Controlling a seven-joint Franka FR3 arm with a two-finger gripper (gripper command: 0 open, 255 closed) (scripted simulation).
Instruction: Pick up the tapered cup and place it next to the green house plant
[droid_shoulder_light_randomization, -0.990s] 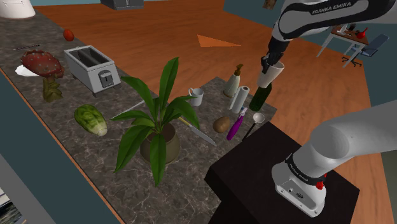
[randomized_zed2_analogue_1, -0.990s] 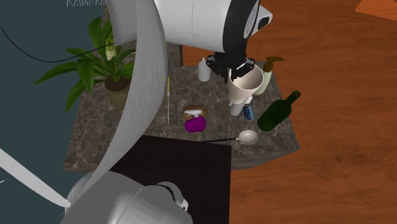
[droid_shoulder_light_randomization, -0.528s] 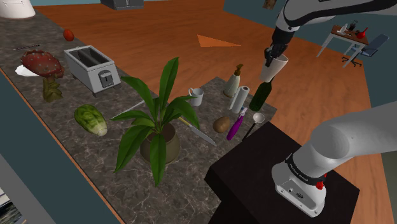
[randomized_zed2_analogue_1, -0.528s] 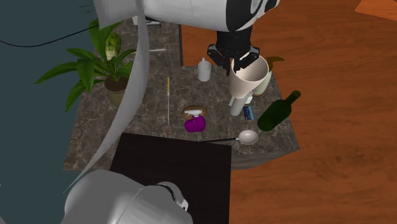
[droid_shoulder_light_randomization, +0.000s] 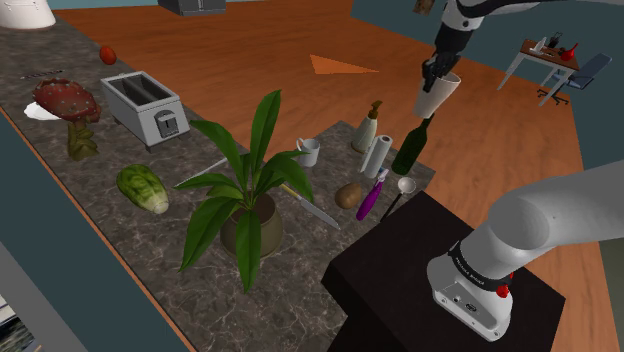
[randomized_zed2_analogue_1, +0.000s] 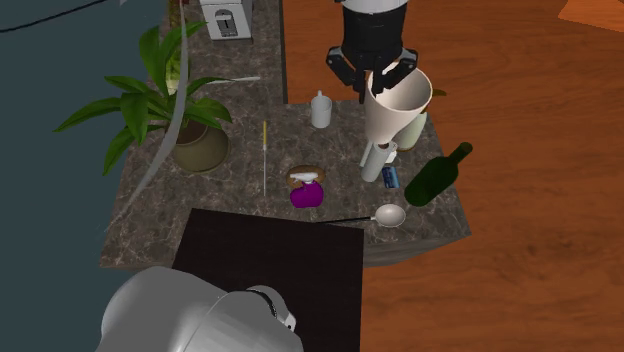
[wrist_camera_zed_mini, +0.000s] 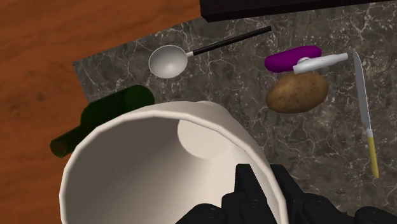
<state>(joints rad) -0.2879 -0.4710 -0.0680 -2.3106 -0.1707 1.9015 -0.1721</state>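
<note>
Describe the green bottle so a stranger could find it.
Find the end of the marbled counter nearest the black stand. At its corner by the floor stands the bottle, beside a ladle. It alone is dark green with a narrow neck.

A home kitchen, with living space beyond it.
A long tabletop (droid_shoulder_light_randomization: 150, 240) of dark veined stone carries a silver toaster (droid_shoulder_light_randomization: 143, 106), a head of lettuce (droid_shoulder_light_randomization: 142, 188), a potato (droid_shoulder_light_randomization: 349, 195), a kitchen knife (droid_shoulder_light_randomization: 312, 208), a ladle (droid_shoulder_light_randomization: 405, 185), a dark green bottle (droid_shoulder_light_randomization: 410, 150), a small white mug (droid_shoulder_light_randomization: 309, 152) and a pump bottle (droid_shoulder_light_randomization: 366, 128), with a green house plant (droid_shoulder_light_randomization: 245, 190) in a pot among them. Beyond it lies a wooden floor (droid_shoulder_light_randomization: 250, 60), and far off stand a small desk (droid_shoulder_light_randomization: 545, 55) and a blue chair (droid_shoulder_light_randomization: 590, 68).
</note>
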